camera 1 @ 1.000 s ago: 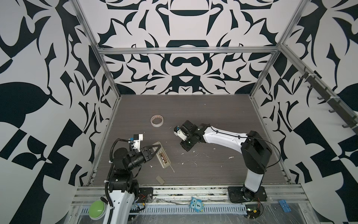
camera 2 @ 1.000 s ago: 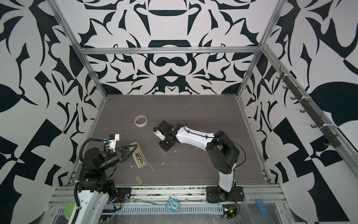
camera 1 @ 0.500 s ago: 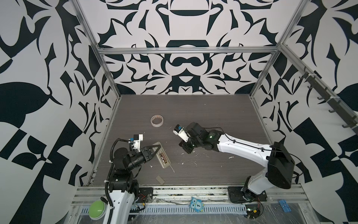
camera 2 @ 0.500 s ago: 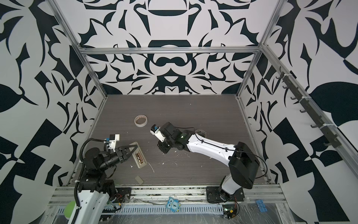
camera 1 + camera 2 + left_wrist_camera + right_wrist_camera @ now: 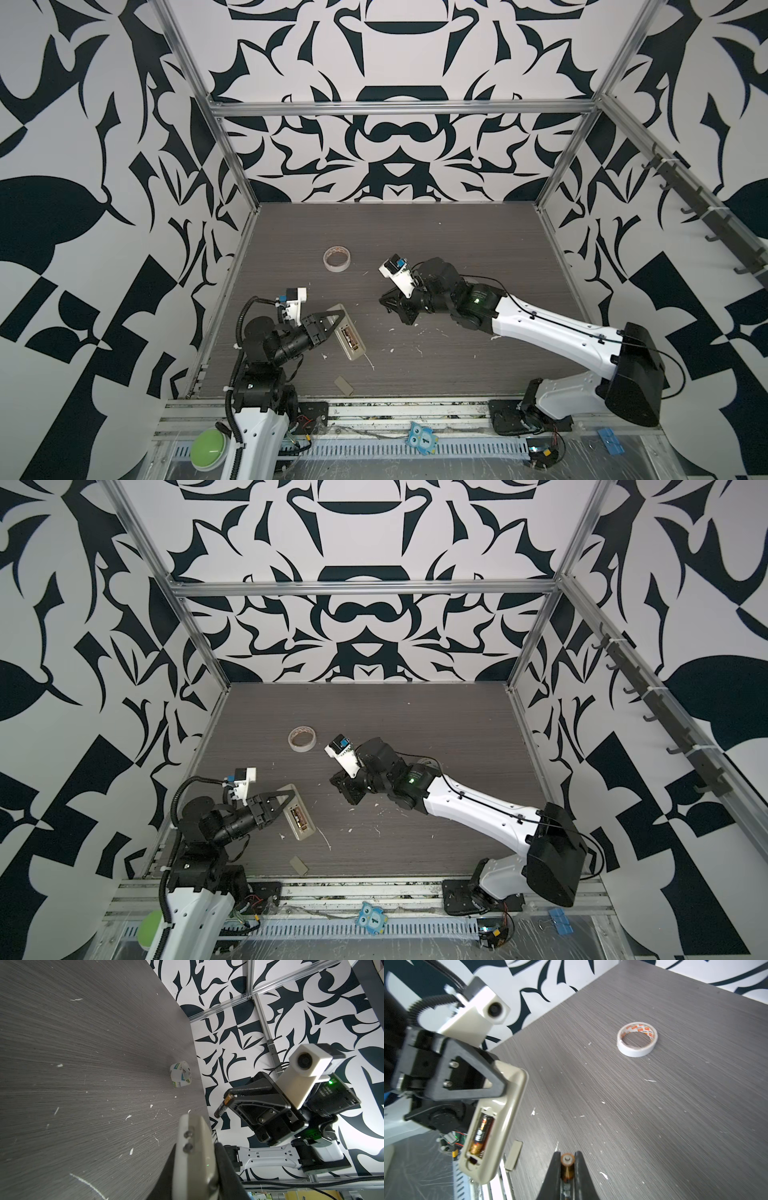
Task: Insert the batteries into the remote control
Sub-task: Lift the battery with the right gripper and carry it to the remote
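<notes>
Left gripper [image 5: 338, 318] is closed on the remote [image 5: 351, 338] and grips it by one end, over the front-left part of the table [image 5: 457, 232]. The remote is back side up with its bay open. In the right wrist view one battery [image 5: 480, 1132] lies lengthwise in that bay, copper end away from the clamped end. The black finger [image 5: 500, 1088] crosses the remote's beige back just above the bay. I cannot tell whether the remote's free end touches the table. Right gripper [image 5: 388, 301] hangs above the middle of the table, clear of the surface, and only a short way from the remote. It is shut tight on the second battery [image 5: 567, 1167]. The right wrist view shows the copper end with its nub poking out between the two fingertips. The left wrist view shows the same battery [image 5: 223, 1108] pinched crosswise at the tips and tilted, with its dark body sticking out past the fingers. A tape roll [image 5: 337, 258] lies flat toward the back left of the table's middle, apart from both arms. A small beige cover [image 5: 344, 385] lies loose near the front edge, just in front of the remote. White scraps [image 5: 390, 351] are scattered over the front half of the table.
</notes>
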